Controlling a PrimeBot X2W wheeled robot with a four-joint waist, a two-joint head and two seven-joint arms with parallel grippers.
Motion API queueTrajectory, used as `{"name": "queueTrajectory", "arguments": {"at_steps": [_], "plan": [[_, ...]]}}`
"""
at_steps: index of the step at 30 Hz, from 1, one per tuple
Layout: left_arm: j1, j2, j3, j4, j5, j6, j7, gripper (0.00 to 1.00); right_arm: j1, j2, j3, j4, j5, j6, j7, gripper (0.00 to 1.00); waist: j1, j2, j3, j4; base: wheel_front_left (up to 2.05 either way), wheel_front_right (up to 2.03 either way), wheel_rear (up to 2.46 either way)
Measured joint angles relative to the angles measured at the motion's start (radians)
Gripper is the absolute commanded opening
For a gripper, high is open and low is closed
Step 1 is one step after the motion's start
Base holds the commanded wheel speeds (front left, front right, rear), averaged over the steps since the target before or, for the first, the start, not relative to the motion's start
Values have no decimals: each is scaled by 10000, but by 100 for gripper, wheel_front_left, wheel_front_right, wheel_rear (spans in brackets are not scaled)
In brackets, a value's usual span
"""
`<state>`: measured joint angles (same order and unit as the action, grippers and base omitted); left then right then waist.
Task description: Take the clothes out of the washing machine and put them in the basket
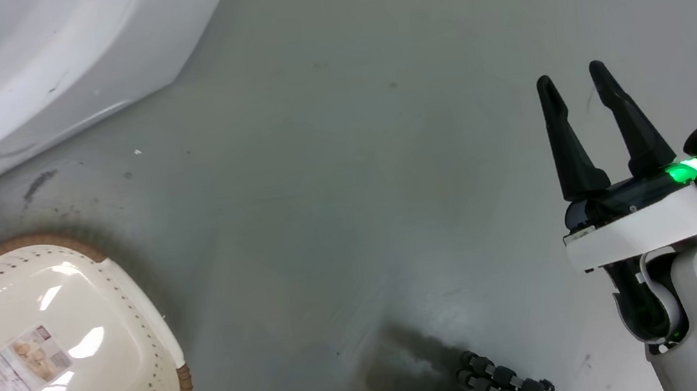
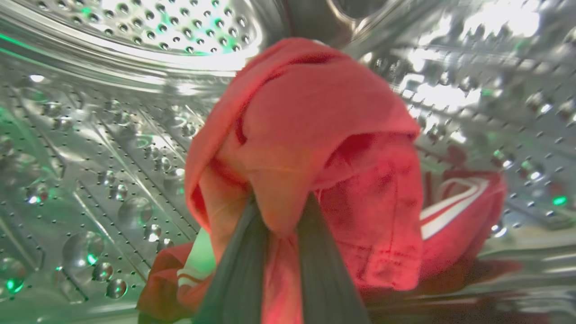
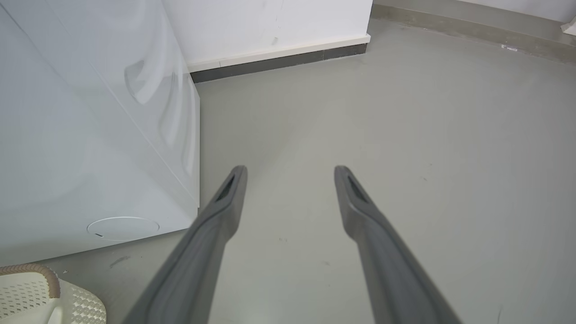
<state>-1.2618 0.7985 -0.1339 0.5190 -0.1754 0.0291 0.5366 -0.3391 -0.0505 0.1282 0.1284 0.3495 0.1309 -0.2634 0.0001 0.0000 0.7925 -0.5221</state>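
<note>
Inside the washing machine's perforated steel drum (image 2: 112,157), my left gripper (image 2: 281,211) is shut on a plain red cloth (image 2: 315,112), which bunches up and drapes over both fingers. Behind it on the drum wall lies a red jersey (image 2: 459,202) with white striped trim. The white washing machine (image 1: 20,65) fills the upper left of the head view, and its side panel (image 3: 90,135) shows in the right wrist view. The cream basket (image 1: 185,389) stands on the floor at the lower left, holding nothing, its label showing on the bottom. My right gripper (image 1: 571,77) hangs open over bare floor, with its fingers (image 3: 234,189) spread.
Grey floor stretches between the basket and my right arm. A black ribbed cable chain (image 1: 512,386) lies at the bottom edge. A corner of the basket (image 3: 40,292) shows low left of my right gripper. A white wall with a dark skirting (image 3: 279,60) stands beyond the machine.
</note>
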Motion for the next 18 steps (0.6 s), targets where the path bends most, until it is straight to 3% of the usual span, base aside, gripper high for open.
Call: {"name": "queueTrajectory", "arguments": {"at_steps": [10, 18], "plan": [[1787, -882, 658, 397, -938, 504, -2332, 0, 155, 6, -384, 44, -360, 0, 2, 100, -1, 1, -1057, 409, 0, 0, 0], [3294, -1651, 961, 1007, -1547, 405, -4399, 0, 649, 4, -711, 226, -779, 0, 0, 100, -1, 1, -2297, 863, 0, 0, 0]]}}
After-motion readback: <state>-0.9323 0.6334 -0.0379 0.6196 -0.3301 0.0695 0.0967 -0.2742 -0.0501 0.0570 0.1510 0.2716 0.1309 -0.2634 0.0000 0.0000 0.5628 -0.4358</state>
